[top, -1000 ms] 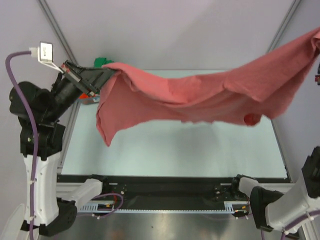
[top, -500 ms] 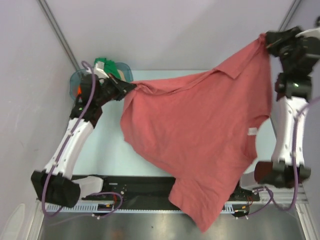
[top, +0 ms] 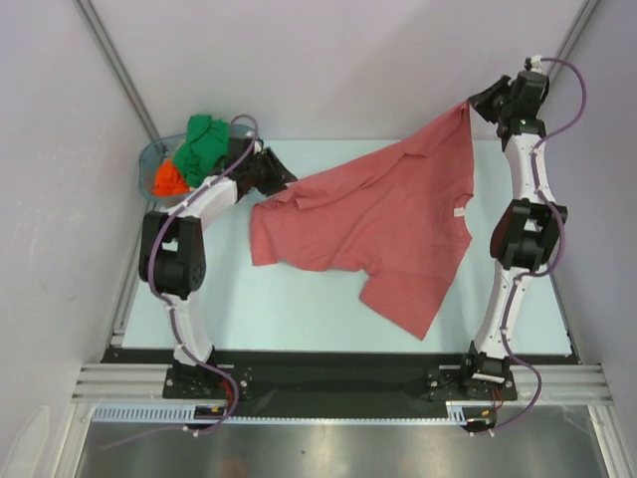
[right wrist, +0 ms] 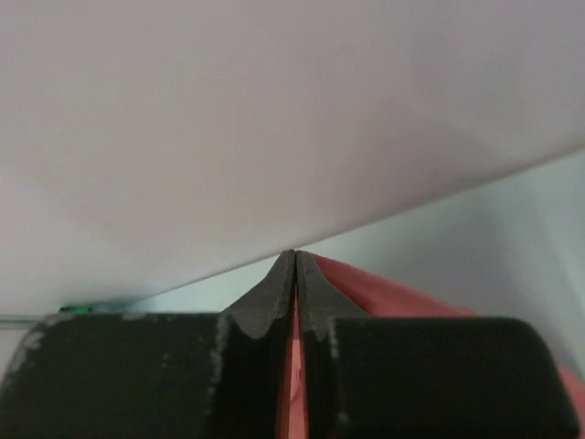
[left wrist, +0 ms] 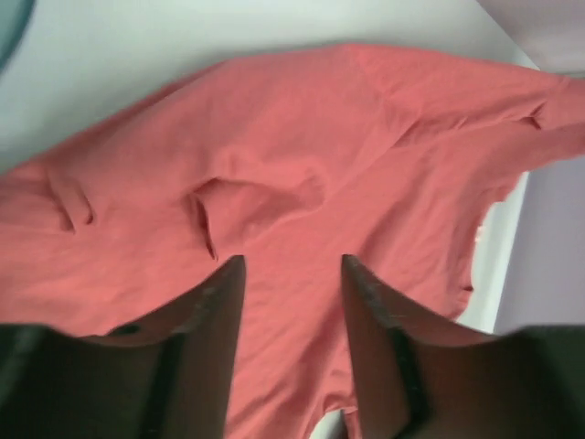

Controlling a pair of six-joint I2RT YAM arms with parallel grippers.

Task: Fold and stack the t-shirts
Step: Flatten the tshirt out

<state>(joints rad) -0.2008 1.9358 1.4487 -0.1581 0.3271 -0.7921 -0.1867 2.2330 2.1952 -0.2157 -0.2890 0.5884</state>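
Note:
The large salmon-red t-shirt (top: 378, 229) lies spread over the pale table (top: 299, 299), its small white tag (top: 461, 212) on the right side. Its far right corner is lifted, pinched in my right gripper (top: 470, 103), which is shut on the cloth (right wrist: 380, 293) in the right wrist view (right wrist: 295, 253). My left gripper (top: 287, 182) hovers at the shirt's left shoulder. In the left wrist view its fingers stand apart (left wrist: 292, 261) over the red cloth (left wrist: 302, 137), holding nothing. A green t-shirt (top: 204, 139) and an orange one (top: 169, 179) lie bunched at the far left.
The green and orange shirts sit in a clear blue-tinted tub (top: 147, 159) at the table's far left corner, just behind my left arm. The shirt's lower hem reaches toward the black rail (top: 328, 368) at the near edge. Grey walls close in on both sides.
Both arms swung down toward the far side, and the shirt went from hanging in the air to lying on the table. My left gripper opened and let go of its corner.

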